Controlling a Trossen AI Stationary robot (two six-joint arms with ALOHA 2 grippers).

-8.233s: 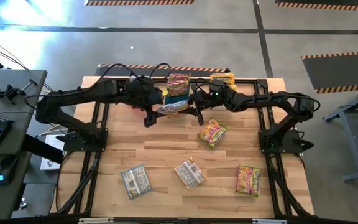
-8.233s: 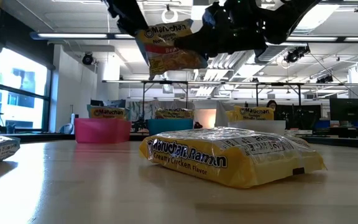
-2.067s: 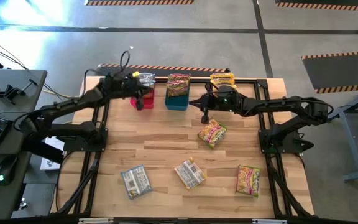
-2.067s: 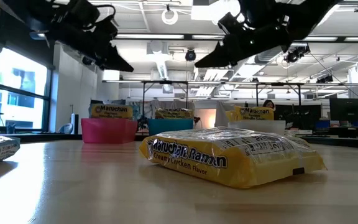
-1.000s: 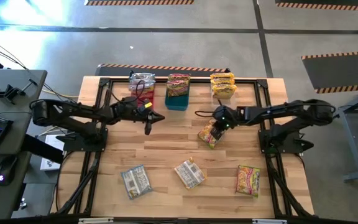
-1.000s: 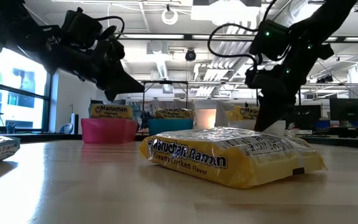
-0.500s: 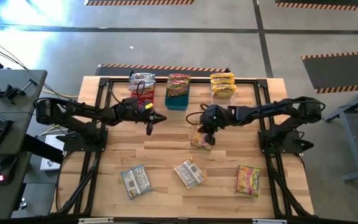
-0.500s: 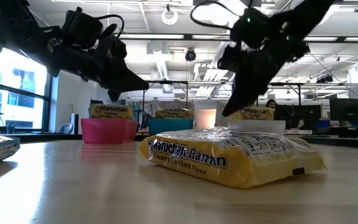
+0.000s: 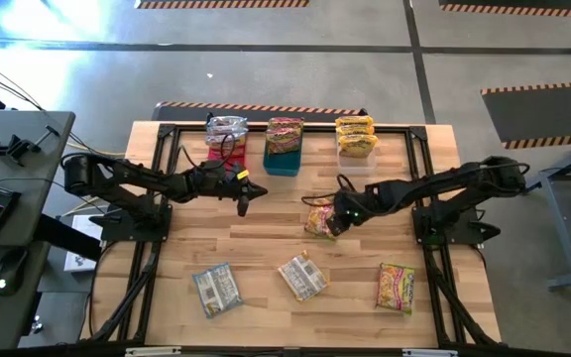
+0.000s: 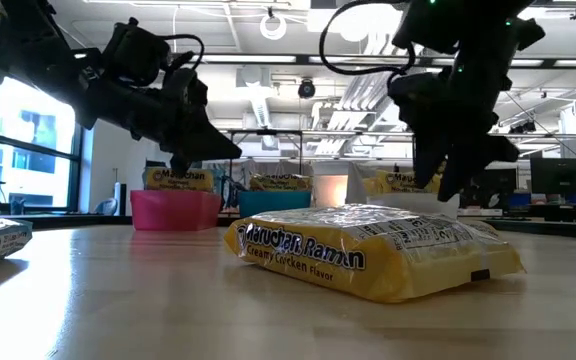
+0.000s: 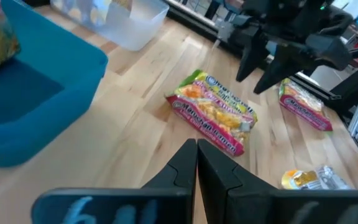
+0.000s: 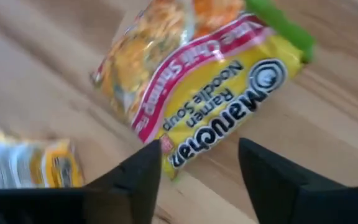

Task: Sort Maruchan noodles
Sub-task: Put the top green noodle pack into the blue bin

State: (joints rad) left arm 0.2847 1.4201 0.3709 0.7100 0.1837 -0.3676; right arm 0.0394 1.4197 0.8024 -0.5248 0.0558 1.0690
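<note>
**Right gripper hangs over a yellow-and-pink Maruchan packet at mid-table**

The right gripper (image 9: 337, 216) is low over the middle of the wooden table (image 9: 266, 248), its fingers (image 12: 272, 180) spread apart with nothing between them. Directly in front of them lies a yellow-and-pink Maruchan shrimp packet (image 12: 201, 106), flat on the wood; in the high view this same packet sits just beside the gripper tip, slightly toward the left arm's side. The gripper is not touching it as far as the wrist view shows.

The left gripper (image 9: 243, 195) hovers above the table in front of the bins, its two fingers (image 11: 194, 168) pressed together and holding nothing.

Along the far edge stand three bins in a row: a pink bin (image 9: 223, 154) with a silvery packet (image 9: 228, 127) on top, a blue bin (image 9: 283, 159) holding a pink-and-yellow packet (image 9: 285, 132), and a clear bin (image 9: 357, 157) holding yellow packets (image 9: 355, 134).

Three more packets lie loose along the near side of the table, well apart from one another: a grey packet (image 9: 215, 289) toward the left arm's side, a grey-and-yellow packet (image 9: 301, 276) in the middle, and a second yellow-and-pink packet (image 9: 397, 287) toward the right arm's side.

In the low view a yellow Creamy Chicken packet (image 10: 368, 250) fills the foreground, lying flat.
</note>
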